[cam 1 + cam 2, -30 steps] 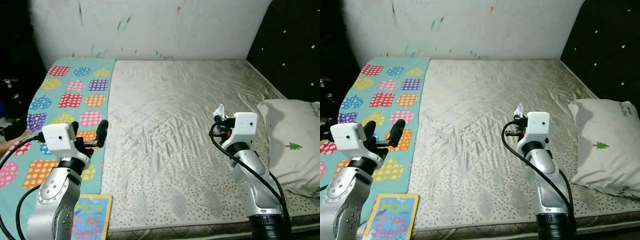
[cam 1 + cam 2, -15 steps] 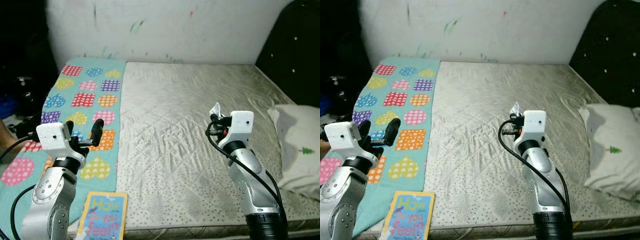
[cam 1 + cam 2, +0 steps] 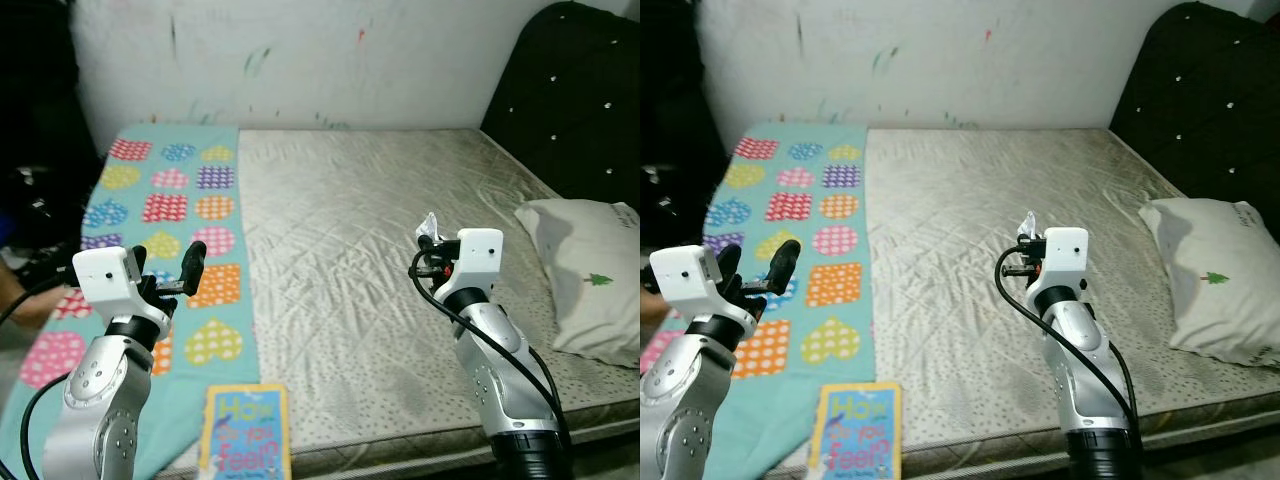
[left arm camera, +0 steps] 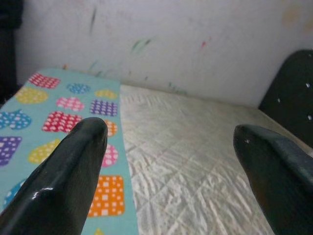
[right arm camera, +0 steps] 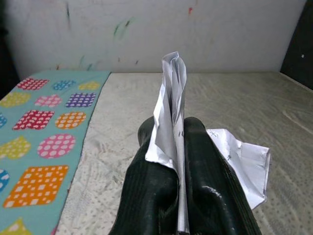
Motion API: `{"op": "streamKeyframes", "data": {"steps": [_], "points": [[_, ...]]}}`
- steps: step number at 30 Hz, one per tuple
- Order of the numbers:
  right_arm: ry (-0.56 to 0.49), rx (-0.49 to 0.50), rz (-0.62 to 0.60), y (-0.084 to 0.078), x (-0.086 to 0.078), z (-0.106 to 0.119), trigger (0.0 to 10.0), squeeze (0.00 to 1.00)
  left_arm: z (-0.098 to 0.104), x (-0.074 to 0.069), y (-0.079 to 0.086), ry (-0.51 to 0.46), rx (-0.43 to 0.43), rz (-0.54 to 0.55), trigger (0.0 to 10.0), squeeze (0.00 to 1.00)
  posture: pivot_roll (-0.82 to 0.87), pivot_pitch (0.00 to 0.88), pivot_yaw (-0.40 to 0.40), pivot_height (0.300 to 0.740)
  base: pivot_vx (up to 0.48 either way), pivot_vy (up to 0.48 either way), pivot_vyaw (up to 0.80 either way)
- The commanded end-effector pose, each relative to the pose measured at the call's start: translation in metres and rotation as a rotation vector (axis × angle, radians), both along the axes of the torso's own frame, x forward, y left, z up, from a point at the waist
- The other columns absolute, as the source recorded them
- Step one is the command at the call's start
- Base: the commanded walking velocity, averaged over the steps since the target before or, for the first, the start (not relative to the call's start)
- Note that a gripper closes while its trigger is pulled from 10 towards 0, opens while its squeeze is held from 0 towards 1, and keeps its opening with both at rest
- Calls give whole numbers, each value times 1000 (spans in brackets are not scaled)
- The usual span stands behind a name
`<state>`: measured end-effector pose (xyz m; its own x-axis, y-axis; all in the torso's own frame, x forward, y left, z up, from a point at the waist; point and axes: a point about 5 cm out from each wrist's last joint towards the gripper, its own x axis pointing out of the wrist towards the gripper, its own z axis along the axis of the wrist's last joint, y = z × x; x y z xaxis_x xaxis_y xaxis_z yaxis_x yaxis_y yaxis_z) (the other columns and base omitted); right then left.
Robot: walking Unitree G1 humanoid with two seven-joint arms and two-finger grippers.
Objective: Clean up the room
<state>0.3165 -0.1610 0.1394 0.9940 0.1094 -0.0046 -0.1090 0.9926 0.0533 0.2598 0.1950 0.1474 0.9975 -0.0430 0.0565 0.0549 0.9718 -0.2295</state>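
Observation:
My right gripper (image 3: pixel 430 243) is shut on a crumpled white piece of paper (image 3: pixel 431 224), held up over the middle of the bare mattress (image 3: pixel 340 200). In the right wrist view the paper (image 5: pixel 172 93) sticks up from between the closed fingers (image 5: pixel 156 166). Over the teal patterned blanket (image 3: pixel 170 200) on the bed's left side, my left gripper (image 3: pixel 172 272) is raised and open with nothing in it. The left wrist view shows its fingers (image 4: pixel 73 166) spread wide. A yellow and blue children's book (image 3: pixel 245 438) lies at the bed's front edge.
A white pillow (image 3: pixel 585 270) with a small green tree lies at the bed's right, below the black padded headboard (image 3: pixel 570 90). A scribbled white wall (image 3: pixel 300 60) runs behind the bed. Dark clutter and what looks like a person's arm (image 3: pixel 25 305) are at the left.
The camera has shifted, so the bed sits differently in the picture. Both arms keep the same pose, and the paper stays in the right gripper.

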Motion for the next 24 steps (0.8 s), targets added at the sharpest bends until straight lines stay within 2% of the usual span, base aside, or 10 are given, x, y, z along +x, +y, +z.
{"op": "streamKeyframes", "data": {"steps": [1,14,24], "points": [[0,-1,-27,-7,-1,0,10000,0,0,1,-4,10,-1,-18,10000,0,-27,0,-40,740,0,480,0],[-6,-6,-20,-6,0,0,10000,0,-1,2,-4,11,12,-21,10000,0,-27,0,-37,740,0,477,0],[-14,-12,-18,-5,1,2,10000,0,0,4,-4,-2,24,-19,10000,0,-29,0,-37,740,0,0,0]]}}
